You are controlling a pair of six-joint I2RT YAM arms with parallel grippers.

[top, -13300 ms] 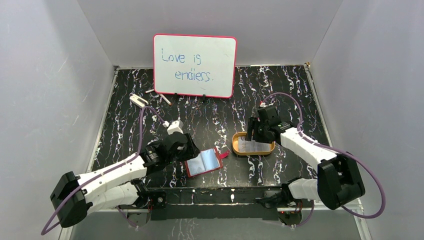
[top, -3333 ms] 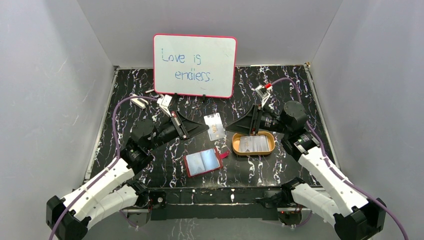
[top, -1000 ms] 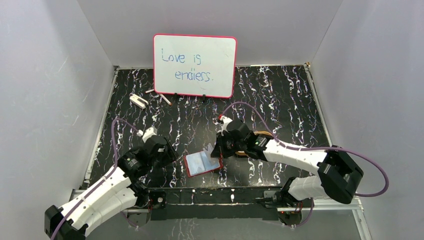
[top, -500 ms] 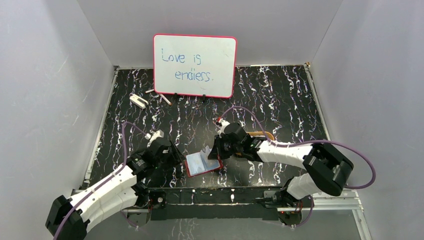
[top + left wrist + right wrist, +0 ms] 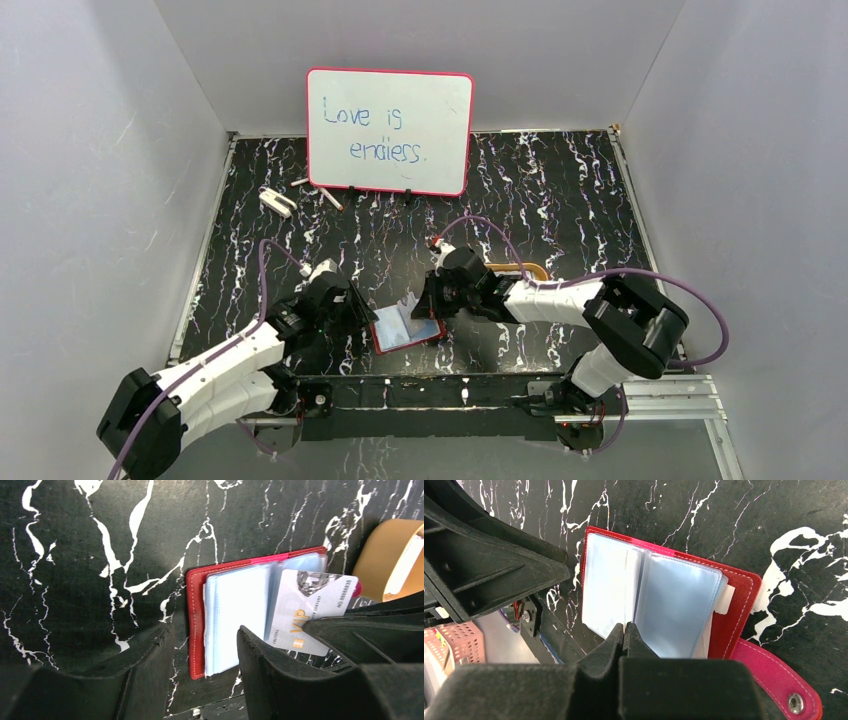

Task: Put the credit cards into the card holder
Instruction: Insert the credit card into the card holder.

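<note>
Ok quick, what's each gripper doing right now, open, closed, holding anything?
Left gripper: open, holding nothing, fingers over the card holder.
Right gripper: closed on a credit card.

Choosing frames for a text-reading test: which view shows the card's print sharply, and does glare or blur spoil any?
Left wrist: the credit card shows sharp, glare-free VIP print; the left pincer is dark and soft up close. Right wrist: the card holder is crisp, its clear pockets mildly shiny. Top external: evenly lit, but the card is too small to read.
</note>
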